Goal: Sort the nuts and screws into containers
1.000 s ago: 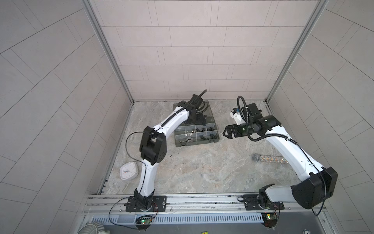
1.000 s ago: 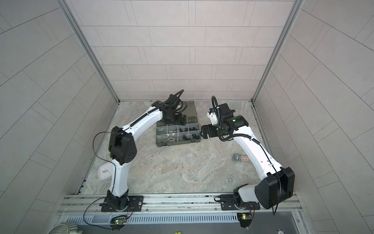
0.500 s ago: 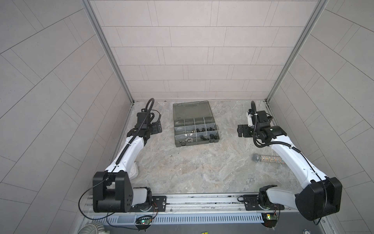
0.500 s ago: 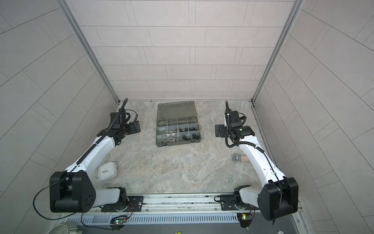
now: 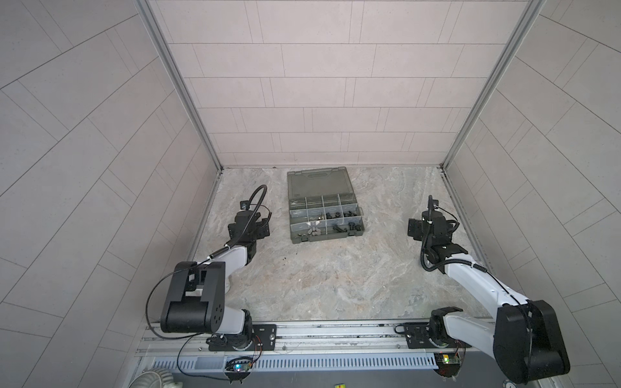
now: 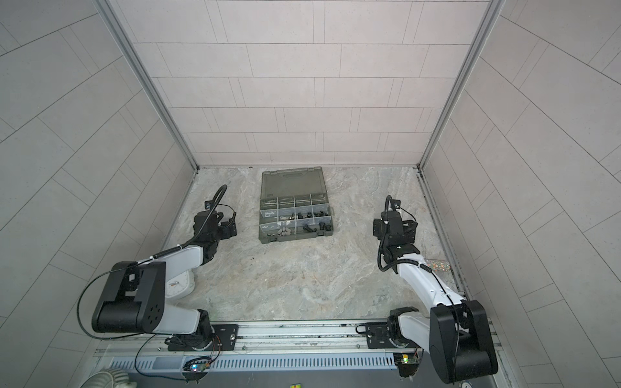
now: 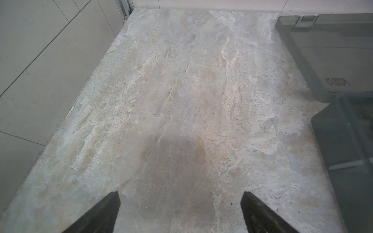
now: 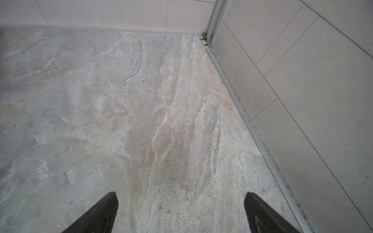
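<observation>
I log left gripper (image 7: 179,198) and right gripper (image 8: 180,199) spread wide, empty, over veined stone slab (image 5: 336,278). Black screws (image 5: 340,229) and nuts (image 5: 315,231) lie inside smoky translucent rectangular containers (image 5: 327,237) between the arms

Stone tabletop (image 7: 181,96) beneath wide-apart jaws; grey organizer case (image 7: 331,52) alongside.

- The upper middle in both top views is occupied by the open organizer case (image 5: 319,184); bare tabletop (image 5: 336,278) is left around it.
- Passage is narrowed by a white dial (image 6: 179,285) at lower left and a glittery microphone (image 6: 437,263) at middle right.
</observation>
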### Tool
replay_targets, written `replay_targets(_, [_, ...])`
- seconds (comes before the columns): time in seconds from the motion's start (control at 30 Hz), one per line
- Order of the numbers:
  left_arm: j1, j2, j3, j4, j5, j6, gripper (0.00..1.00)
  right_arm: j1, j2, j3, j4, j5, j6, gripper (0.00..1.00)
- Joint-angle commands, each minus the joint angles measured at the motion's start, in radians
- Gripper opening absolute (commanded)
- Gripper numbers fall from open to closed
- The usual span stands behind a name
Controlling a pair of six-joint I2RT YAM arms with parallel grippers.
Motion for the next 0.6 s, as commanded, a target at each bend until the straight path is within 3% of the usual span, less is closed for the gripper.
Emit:
replay_targets(0.0, [0.007,0.055,-0.054,0.314,-0.001,0.018,1.00,-0.024,0.050,-0.045,0.236,0.057,-0.009,0.99])
replay_targets(0.17, [0.003,0.108,-0.086,0.421,0.035,0.043,1.00,-0.027,0.171,-0.084,0.421,0.036,-0.047,0.99])
replay_targets(0.23, [0.003,0.131,-0.111,0.494,0.064,0.055,1.00,-0.045,0.240,-0.109,0.554,-0.023,-0.053,0.99])
replay_targets(0.33, [0.005,0.133,-0.101,0.475,0.073,0.054,1.00,-0.050,0.354,-0.089,0.636,-0.074,-0.075,0.99])
replay_targets(0.43, [0.006,0.135,-0.098,0.467,0.074,0.052,1.00,-0.045,0.383,-0.106,0.679,-0.249,-0.146,0.99])
replay_targets(0.53, [0.008,0.138,-0.094,0.463,0.072,0.053,1.00,-0.044,0.441,-0.176,0.888,-0.233,-0.139,0.99])
replay_targets(0.57, [0.007,0.138,-0.092,0.463,0.071,0.053,1.00,-0.044,0.423,-0.169,0.832,-0.231,-0.140,0.99])
